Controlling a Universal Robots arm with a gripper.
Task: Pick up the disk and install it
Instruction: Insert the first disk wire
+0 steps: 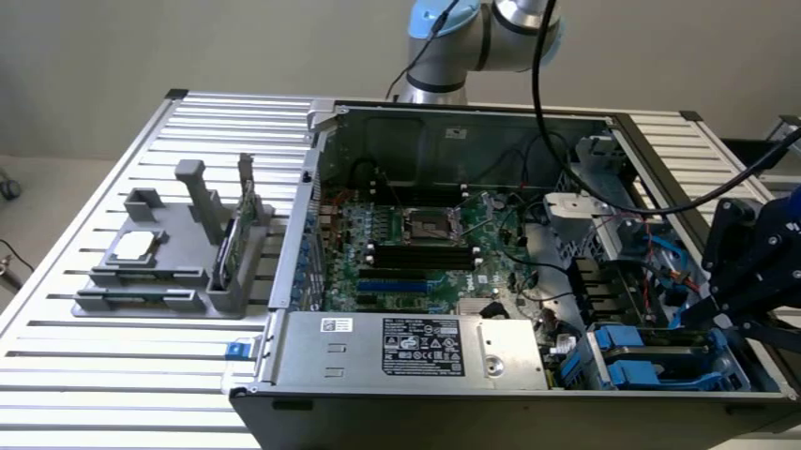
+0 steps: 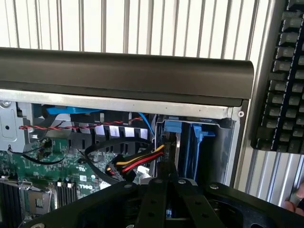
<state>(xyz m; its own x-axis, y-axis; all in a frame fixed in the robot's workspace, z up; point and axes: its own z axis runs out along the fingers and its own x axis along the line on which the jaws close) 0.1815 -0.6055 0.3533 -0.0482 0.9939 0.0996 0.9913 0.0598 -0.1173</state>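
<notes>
Down at the corner of the open dark computer case (image 1: 501, 412), the black robot hand (image 1: 696, 319) (image 2: 165, 178) hung with its fingers drawn together. Whether they pinched anything could not be told. The disk (image 2: 171, 128), a grey drive framed by a blue plastic carrier, stood on edge in the drive bay directly ahead of the fingertips, very near them. A bundle of red, yellow and black wires (image 2: 137, 161) ran just beside the hand, and the green motherboard (image 1: 414, 234) lay farther off inside the case. A long grey metal box with a black-and-white label (image 1: 414, 349) sat along the case wall, well apart from the hand. Beyond the case, far from the hand, a grey plastic tray (image 1: 163, 272) rested on the slatted metal surface (image 1: 126, 375). A black keyboard (image 2: 285, 71) lay outside the case, near the hand's corner.
</notes>
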